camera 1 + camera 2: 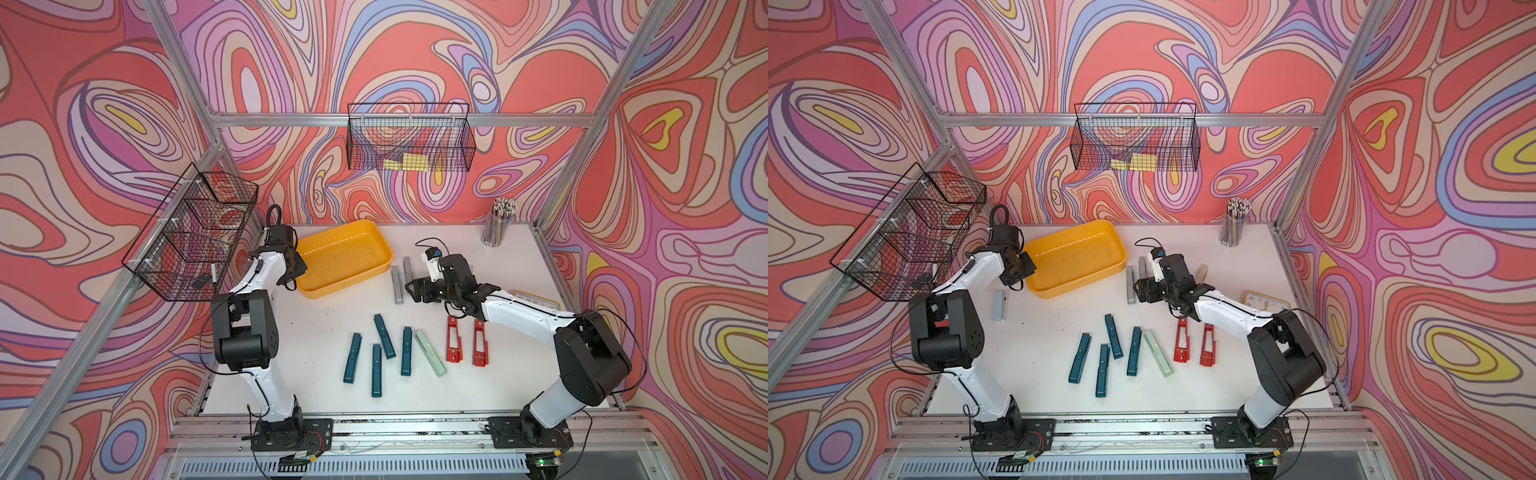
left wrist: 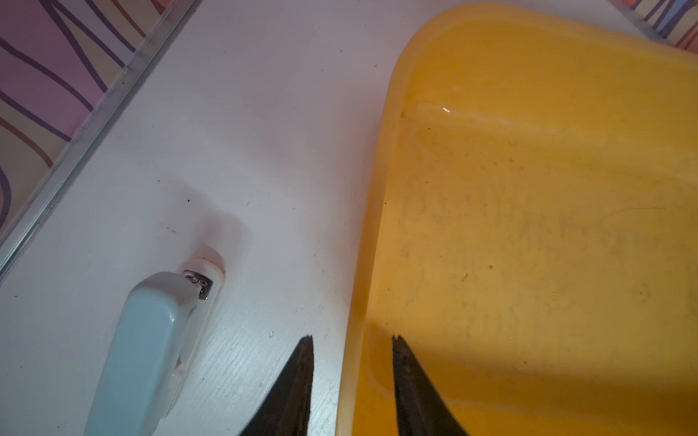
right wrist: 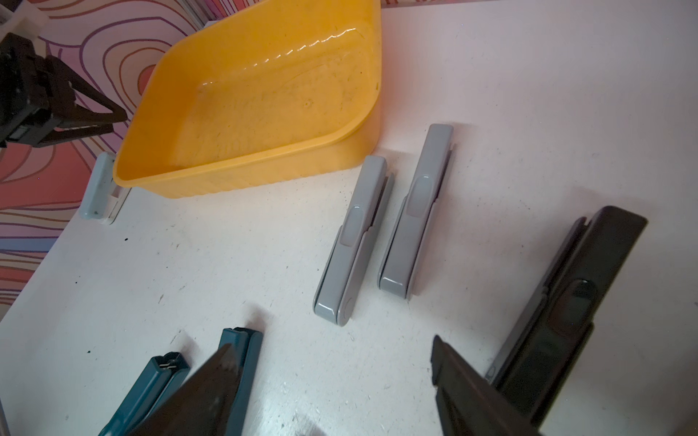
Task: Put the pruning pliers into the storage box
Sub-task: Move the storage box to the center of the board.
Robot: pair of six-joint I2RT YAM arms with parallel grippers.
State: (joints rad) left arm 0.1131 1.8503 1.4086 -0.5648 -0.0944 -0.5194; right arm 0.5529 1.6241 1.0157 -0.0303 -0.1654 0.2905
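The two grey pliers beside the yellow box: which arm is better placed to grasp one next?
Likely right: the right gripper hangs open beside the grey pliers, while the left gripper is across the storage box from them.

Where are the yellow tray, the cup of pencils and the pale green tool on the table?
Yellow tray (image 1: 345, 259): in a top view, on its bare floor.
Cup of pencils (image 1: 495, 230): in a top view, on the clear cup's side.
Pale green tool (image 1: 430, 353): in a top view, midway along its body.

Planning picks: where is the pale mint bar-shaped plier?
In both top views the mint plier lies mid-table, between a teal plier and a red slotted plier.
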